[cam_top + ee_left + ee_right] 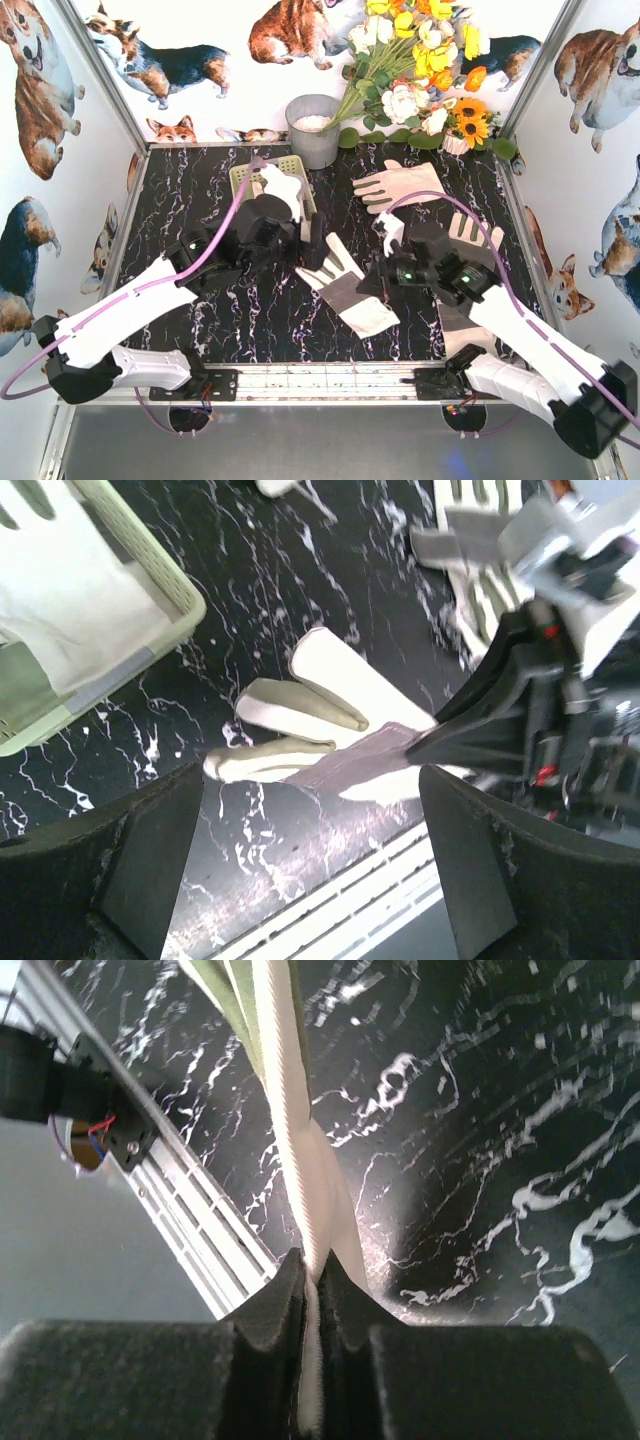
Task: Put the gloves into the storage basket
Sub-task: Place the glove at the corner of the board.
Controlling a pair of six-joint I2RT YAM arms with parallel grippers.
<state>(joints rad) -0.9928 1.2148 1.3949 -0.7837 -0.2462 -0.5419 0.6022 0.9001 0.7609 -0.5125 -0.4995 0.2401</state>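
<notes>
Corgi prints (pixel 40 90) cover the white walls around a black, white-veined desk (pixel 250 320). Left hand (pixel 310 875) hangs spread over one glove (pixel 330 730), its cuff edge pinched by the right hand (pixel 312 1290). Storage basket (pixel 240 180), just beyond the left hand, holds a second glove (pixel 282 188); two other gloves (pixel 400 183) lie beyond the right hand.

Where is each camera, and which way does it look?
Top external: above and behind the arms, looking down on the table; both arms show.
Left wrist: on its arm's end, looking down between open left fingers at the middle glove.
Right wrist: looking along right fingers shut on that glove's edge.
All three share that glove.
</notes>
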